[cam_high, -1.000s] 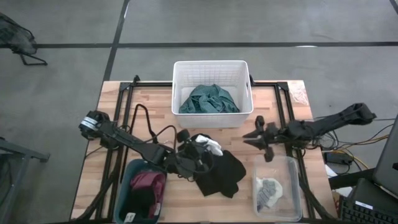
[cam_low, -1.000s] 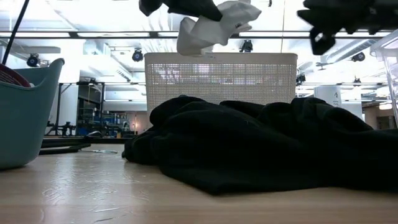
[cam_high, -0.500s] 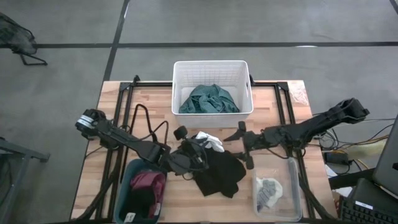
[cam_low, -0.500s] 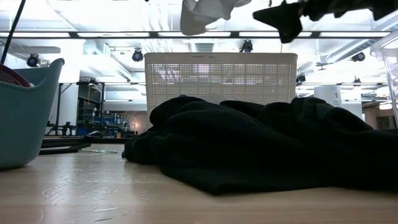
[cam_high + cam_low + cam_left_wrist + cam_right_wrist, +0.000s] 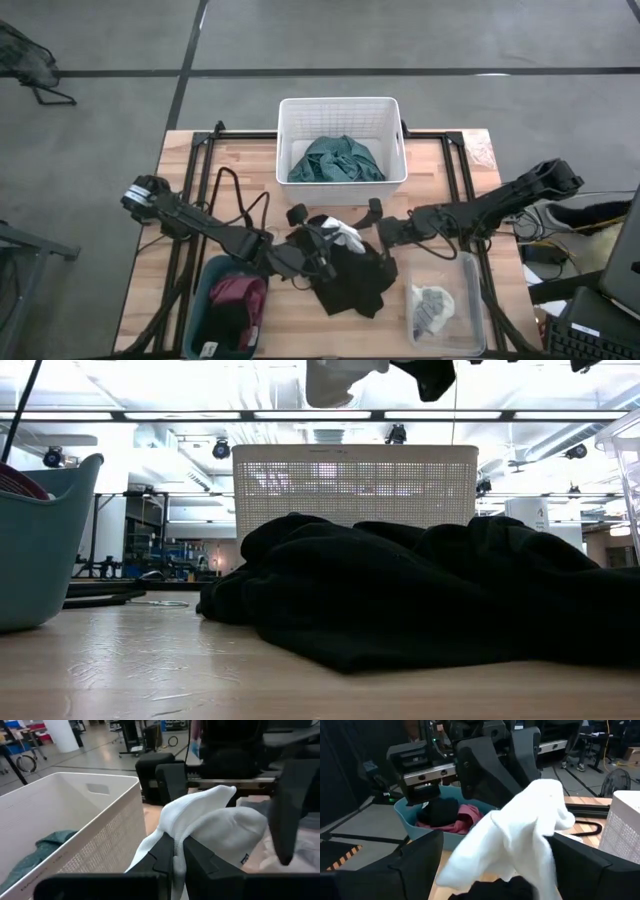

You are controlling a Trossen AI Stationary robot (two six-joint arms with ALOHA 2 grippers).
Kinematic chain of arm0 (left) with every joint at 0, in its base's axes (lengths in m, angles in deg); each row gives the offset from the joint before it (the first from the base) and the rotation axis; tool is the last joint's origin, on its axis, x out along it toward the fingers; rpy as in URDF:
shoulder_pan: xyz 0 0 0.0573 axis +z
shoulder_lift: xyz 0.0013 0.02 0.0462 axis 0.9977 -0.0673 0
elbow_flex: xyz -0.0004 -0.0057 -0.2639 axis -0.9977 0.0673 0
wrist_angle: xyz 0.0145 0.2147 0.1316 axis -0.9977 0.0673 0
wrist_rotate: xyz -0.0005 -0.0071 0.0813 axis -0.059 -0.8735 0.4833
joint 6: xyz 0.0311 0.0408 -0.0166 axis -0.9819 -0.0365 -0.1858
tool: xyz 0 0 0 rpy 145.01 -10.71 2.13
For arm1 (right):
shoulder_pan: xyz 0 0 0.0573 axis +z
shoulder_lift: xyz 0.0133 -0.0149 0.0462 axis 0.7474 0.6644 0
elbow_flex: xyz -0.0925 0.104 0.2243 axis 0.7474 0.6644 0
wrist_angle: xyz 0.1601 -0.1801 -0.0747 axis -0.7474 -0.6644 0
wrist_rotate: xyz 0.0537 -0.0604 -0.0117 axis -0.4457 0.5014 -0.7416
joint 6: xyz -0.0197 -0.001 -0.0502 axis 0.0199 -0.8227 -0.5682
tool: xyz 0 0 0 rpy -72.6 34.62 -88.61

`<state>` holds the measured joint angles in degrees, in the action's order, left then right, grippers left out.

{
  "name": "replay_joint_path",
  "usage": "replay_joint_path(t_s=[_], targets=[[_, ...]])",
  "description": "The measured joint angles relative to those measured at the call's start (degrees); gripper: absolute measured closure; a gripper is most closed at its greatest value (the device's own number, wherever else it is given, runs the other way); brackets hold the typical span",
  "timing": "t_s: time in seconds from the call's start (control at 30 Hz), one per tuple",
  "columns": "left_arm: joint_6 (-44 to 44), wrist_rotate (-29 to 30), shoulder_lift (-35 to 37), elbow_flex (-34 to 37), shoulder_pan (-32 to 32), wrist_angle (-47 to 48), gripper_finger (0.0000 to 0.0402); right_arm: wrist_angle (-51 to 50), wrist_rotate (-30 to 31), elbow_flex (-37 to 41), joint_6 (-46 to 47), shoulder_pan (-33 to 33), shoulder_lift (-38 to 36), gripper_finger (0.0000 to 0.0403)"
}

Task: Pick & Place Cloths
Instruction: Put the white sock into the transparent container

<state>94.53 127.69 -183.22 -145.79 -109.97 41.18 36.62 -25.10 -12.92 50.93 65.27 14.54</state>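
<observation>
Tools number two: left tool (image 5: 330, 238) pinches one white cloth (image 5: 346, 236), right tool (image 5: 377, 229) gapes wide around it.

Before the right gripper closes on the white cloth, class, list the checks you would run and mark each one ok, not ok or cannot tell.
1. Left gripper shut on the white fabric cloth: ok.
2. White cloth lifted clear of the large black fabric garment on the table: ok, per the low view.
3. Right gripper open, one finger on each side of the white cloth: ok.
4. Right gripper fingers already touching the cloth: cannot tell.
5. White slatted plastic basket has room; only a teal garment lies in it: ok.
6. Clear plastic bin reachable, holding one grey piece: ok.
</observation>
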Motion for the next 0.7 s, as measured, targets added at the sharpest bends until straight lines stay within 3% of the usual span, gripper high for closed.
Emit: replay_joint_path(t_s=[0.37,0.53,0.7], targets=[[-1.9,-5.42,0.07,0.02,0.24,-1.34,0.0371,0.35,0.21,-0.2,-1.08,0.0,0.16,0.0177],[-4.3,-12.39,0.02,0.04,0.5,-3.42,0.0371,0.59,0.26,-0.38,-1.32,-0.02,0.14,0.0244],[-5.17,-12.46,0.0,0.05,0.48,-3.6,0.0371,-0.29,0.3,-0.66,-1.18,0.0,0.06,0.0331]])
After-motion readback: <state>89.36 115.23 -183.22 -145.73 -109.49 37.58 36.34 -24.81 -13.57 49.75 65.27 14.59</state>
